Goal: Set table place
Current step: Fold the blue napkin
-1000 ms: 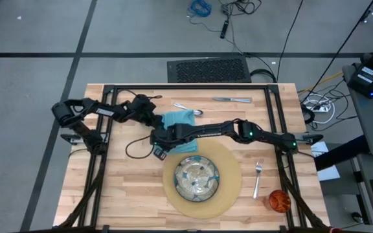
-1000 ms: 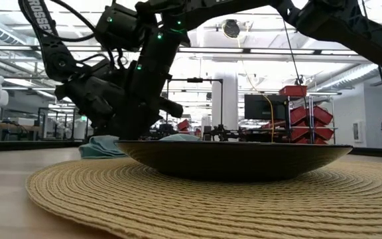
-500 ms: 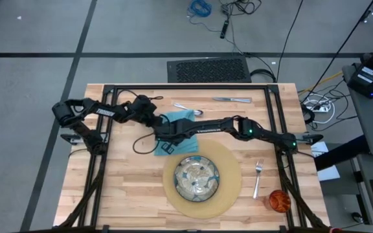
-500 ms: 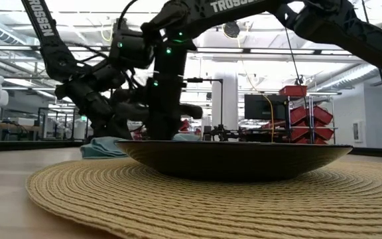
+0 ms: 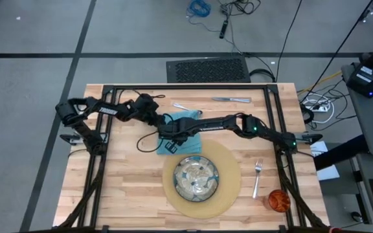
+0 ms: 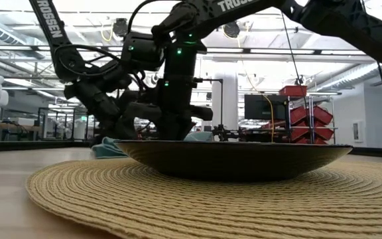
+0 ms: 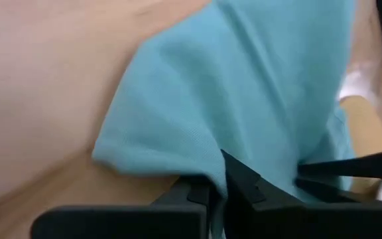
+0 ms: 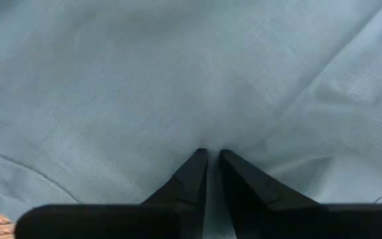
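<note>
Behind the placemat: the teal napkin point(image 5: 181, 120) lies on the tabletop point(image 5: 128, 188), just beyond the placemat point(image 5: 228, 184) that carries the patterned plate point(image 5: 197, 178).
Napkin handling: soft, light cloth, I judge; it will drape and bunch, so it is best pinched at an edge or a raised fold.
Left hand: the left hand point(image 7: 217, 189) sits at the napkin's left edge, its fingers pressed together on a fold of the cloth.
Right hand: the right hand point(image 8: 209, 174) is down on the middle of the napkin, fingers nearly together with a pinch of fabric between them.
Both arms: they meet over the cloth, left arm from the tabletop's left, right arm reaching across from its right.
Other pieces: fork point(image 5: 258, 178) and orange cup point(image 5: 278, 200) lie right of the placemat; knife point(image 5: 232, 99) and spoon point(image 5: 188, 109) near the far edge.
</note>
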You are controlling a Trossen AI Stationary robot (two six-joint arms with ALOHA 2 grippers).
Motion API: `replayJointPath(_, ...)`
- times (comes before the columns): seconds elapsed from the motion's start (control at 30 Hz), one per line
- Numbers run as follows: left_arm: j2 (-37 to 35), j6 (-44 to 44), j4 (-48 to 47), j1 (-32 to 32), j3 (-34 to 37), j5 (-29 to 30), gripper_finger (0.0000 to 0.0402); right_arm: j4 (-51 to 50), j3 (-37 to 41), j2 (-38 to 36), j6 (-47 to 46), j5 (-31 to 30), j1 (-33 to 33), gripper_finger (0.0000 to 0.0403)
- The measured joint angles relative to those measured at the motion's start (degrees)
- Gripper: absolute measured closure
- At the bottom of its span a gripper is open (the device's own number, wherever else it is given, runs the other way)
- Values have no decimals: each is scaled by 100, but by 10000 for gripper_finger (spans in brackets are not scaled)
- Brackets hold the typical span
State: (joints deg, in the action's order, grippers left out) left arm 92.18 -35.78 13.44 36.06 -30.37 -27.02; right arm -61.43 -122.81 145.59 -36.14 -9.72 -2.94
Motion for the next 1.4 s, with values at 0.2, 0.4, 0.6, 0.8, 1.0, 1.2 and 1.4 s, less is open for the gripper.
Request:
replayJointPath(0.2, 227, -8, -103, -176, -548, -69, 401, -46, 7, -49, -10, 121, -88, 365)
replayJointPath(0.4, 809, -12, -16, -334, -1051, -148, 401, -460, 12, -58, -54, 147, -116, 365)
replayJointPath(0.6, 1164, -45, 58, -368, -1312, -232, 401, -761, 14, -58, -36, 126, -153, 365)
replayJointPath(0.8, 1227, 21, 76, -336, -1559, -39, 401, -927, 12, -60, 57, 61, -235, 365)
replayJointPath(1.0, 1233, 198, -143, -351, -1672, -56, 401, -1144, 18, -70, 105, -78, -289, 365)
replayJointPath(1.2, 1220, 331, -378, -342, -1593, -112, 401, -1127, 25, -75, 51, -86, -284, 365)
replayJointPath(1.4, 1193, 572, -625, -340, -1543, -237, 401, -1076, 47, -216, -134, -284, -154, 364)
